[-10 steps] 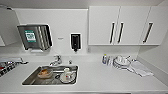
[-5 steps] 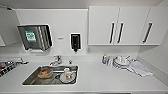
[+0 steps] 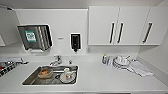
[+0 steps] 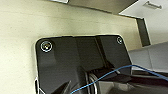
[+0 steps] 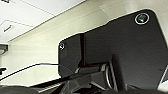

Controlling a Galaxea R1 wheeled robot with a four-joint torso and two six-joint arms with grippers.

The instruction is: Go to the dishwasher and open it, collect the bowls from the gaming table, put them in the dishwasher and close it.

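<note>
I face a white kitchen counter (image 3: 100, 77) with a steel sink (image 3: 30, 79) set into it. The dishwasher, the bowls and the gaming table are out of view. In the sink lie an orange-brown item (image 3: 45, 73) and some white dishes (image 3: 67, 75). The left wrist view shows the arm's dark plate (image 4: 75, 60) against the pale floor, and the right wrist view shows its dark plate (image 5: 120, 52) over the pale floor.
White wall cupboards (image 3: 120, 25) with dark handles hang at the upper right. A paper towel dispenser (image 3: 35, 37) and a black soap dispenser (image 3: 75, 41) are on the wall. A tap (image 3: 57, 60) stands behind the sink. White dishes (image 3: 121, 62) and a cloth (image 3: 140, 68) sit on the right.
</note>
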